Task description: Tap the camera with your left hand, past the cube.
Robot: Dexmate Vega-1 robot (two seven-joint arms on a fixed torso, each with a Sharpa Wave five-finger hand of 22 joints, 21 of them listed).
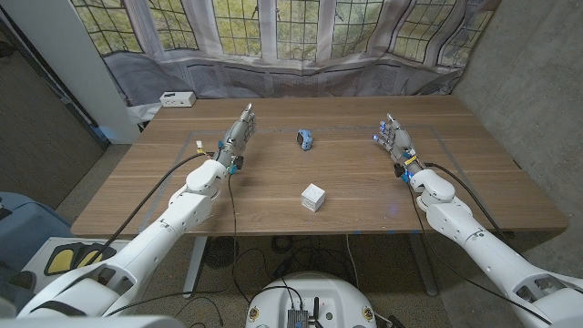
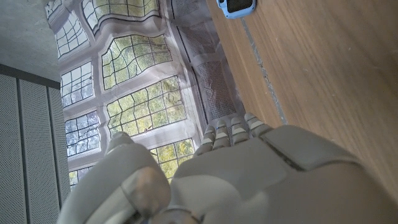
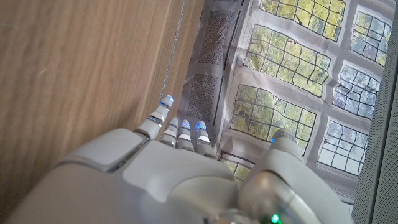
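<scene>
Sitting toward the far middle of the wooden table [image 1: 364, 196], the small blue camera [image 1: 305, 139] is what we find first, one of its kind, and it turns up again at the edge of our left wrist view as a blue body with a dark face [image 2: 236, 6]. Nearer to us, and a little to the right of the camera in the head view, stands a single white cube [image 1: 313, 197], well apart from the camera and untouched by either hand. Our left hand [image 1: 239, 135] is stretched out over the table to the left of the camera, at about the same depth and clearly separated from it; its fingers [image 2: 231, 132] lie straight and close side by side, the thumb set off to one side, and it holds nothing. The left arm runs up from the lower left corner with a black cable trailing beside it. Our right hand [image 1: 394, 141] mirrors that pose on the other side of the table, fingers extended and slightly apart with nothing in them; in the right wrist view its fingertips [image 3: 166, 101] glow blue. Neither hand touches the tabletop. We count two hands, one camera and one cube, plus one small white box [image 1: 177, 98] at the far left corner, before the draped window backdrop [image 1: 291, 36].
</scene>
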